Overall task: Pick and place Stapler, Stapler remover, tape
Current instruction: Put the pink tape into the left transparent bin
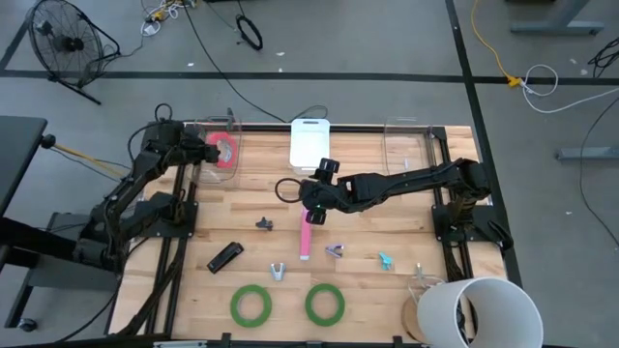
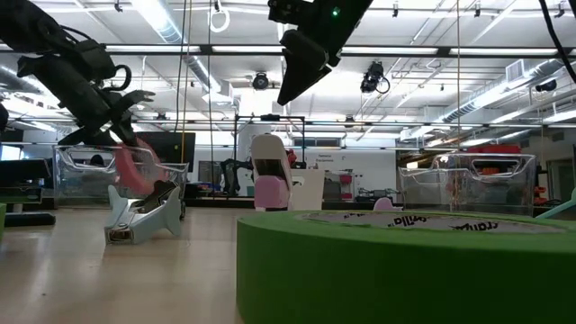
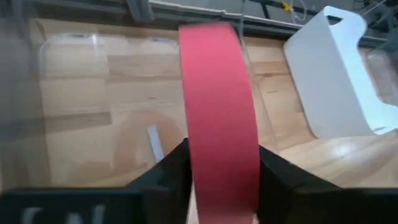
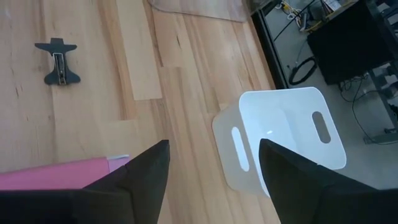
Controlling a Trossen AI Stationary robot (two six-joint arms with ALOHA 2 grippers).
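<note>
My left gripper (image 1: 215,150) is at the far left of the table, shut on the red-pink tape roll (image 3: 217,106) over a clear container (image 1: 208,145). It also shows in the low view (image 2: 121,135) with the roll (image 2: 131,173) below it. My right gripper (image 1: 311,195) is open and empty above the table's middle, over the far end of a pink stapler (image 1: 306,235); in its wrist view (image 4: 214,165) the fingers stand apart. Two green tape rolls (image 1: 251,305) (image 1: 325,303) lie flat near the front edge. A black stapler (image 1: 224,257) lies at front left. My left gripper pinches the red-pink roll between its two fingers (image 3: 166,177), one on each flat side, with the roll's outer band (image 3: 221,155) facing the wrist camera. The roll stands on edge and reaches out past the fingertips over the clear container's floor. Whether it touches the container I cannot tell.
A white bin (image 1: 311,145) stands at the far middle and a second clear container (image 1: 406,145) at far right. Small staple removers lie about: dark (image 1: 264,223), grey (image 1: 279,272), purple (image 1: 335,251), teal (image 1: 385,259). A white bucket (image 1: 479,309) stands at front right.
</note>
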